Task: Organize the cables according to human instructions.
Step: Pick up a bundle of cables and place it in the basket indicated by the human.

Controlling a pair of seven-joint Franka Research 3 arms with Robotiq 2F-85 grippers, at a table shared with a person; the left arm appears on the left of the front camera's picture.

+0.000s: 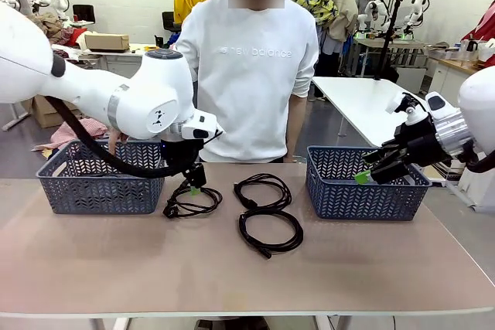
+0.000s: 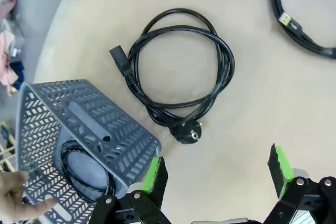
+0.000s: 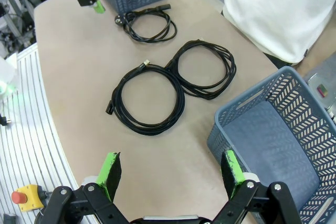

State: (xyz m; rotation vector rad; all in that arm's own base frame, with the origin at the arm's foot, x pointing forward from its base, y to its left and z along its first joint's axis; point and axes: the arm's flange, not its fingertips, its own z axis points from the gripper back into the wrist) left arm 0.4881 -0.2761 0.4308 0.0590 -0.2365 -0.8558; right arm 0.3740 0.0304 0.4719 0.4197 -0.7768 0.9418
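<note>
Four cables to sort: one cable (image 2: 64, 157) lies in the left basket (image 2: 105, 109), with a person's hand (image 2: 11, 196) at its rim, so I could bump it. My left gripper (image 2: 216, 169) is wide apart, the near coil (image 2: 227, 69) at its 12 o'clock; pinching one loop could unroll it. Two more coils (image 3: 147, 126) lie mid-table. My right gripper (image 3: 171, 169) is apart too, right basket (image 3: 273, 150) at 2 o'clock.

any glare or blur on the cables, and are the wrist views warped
Front view: even soft light, no harsh glare, cables sharp with faint shadows. Left wrist view: coiled cable crisp, basket leans from wide-angle warp. Right wrist view: cables sharp, table edge bows.
</note>
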